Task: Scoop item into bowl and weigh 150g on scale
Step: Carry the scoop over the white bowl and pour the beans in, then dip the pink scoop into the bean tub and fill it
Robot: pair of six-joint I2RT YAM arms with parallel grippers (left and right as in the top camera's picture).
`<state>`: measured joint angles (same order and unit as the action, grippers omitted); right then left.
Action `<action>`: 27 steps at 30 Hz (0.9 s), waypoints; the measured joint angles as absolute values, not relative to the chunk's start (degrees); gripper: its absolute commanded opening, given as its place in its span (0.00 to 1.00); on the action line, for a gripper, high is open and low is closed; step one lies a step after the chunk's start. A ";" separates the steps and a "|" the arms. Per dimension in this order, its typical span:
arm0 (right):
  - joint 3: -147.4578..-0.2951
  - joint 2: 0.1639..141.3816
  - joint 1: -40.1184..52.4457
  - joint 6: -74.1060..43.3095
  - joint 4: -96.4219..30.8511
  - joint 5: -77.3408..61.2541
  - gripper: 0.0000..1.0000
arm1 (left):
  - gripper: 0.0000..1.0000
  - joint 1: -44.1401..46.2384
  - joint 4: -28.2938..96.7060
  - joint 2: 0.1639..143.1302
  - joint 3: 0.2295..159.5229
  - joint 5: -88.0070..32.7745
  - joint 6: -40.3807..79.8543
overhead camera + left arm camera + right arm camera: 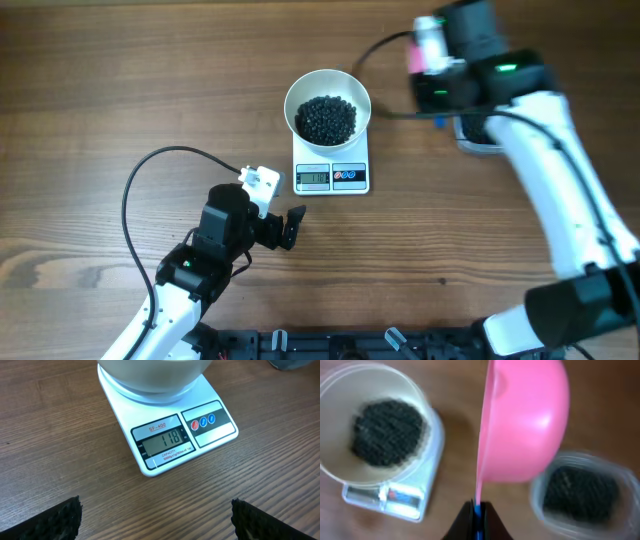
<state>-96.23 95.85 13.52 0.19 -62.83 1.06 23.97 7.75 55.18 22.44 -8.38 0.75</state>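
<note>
Now our right gripper [477, 510], clamped on the pink scoop [525, 420], hangs near the clear tub [537, 497], the bowl [295, 100] to its left; our left gripper [157, 520] gapes apart, nearer the scale [331, 177].

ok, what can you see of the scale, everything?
The scale is small, white, square and plastic-looking, lying flat on the wooden table. Along its front edge sit a grey display reading 118, labelled SF-400, and round red and blue buttons. The white bowl of black beads stands on its platform; nothing else touches it.
</note>
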 measured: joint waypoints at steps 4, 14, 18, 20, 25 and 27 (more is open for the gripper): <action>-96.51 94.91 2.31 -0.47 -72.93 -0.93 0.04 | 1.00 23.97 7.75 55.18 22.44 -8.38 0.78; -96.51 102.26 -3.86 -0.16 -77.58 6.20 0.04 | 1.00 23.97 7.75 55.18 22.44 -8.38 0.75; -96.51 109.47 -3.86 -0.43 -77.34 11.60 0.04 | 1.00 23.97 7.75 55.18 22.44 -8.38 0.75; -96.51 111.96 -3.86 -0.45 -77.14 13.41 0.04 | 1.00 23.97 7.75 55.18 22.44 -8.38 0.75; -96.51 114.32 -3.86 -0.45 -75.37 15.35 0.04 | 1.00 23.97 7.75 55.18 22.44 -8.38 0.75; -96.51 114.32 -3.86 -0.45 -74.46 15.53 0.04 | 1.00 23.97 7.75 55.18 22.44 -8.38 0.75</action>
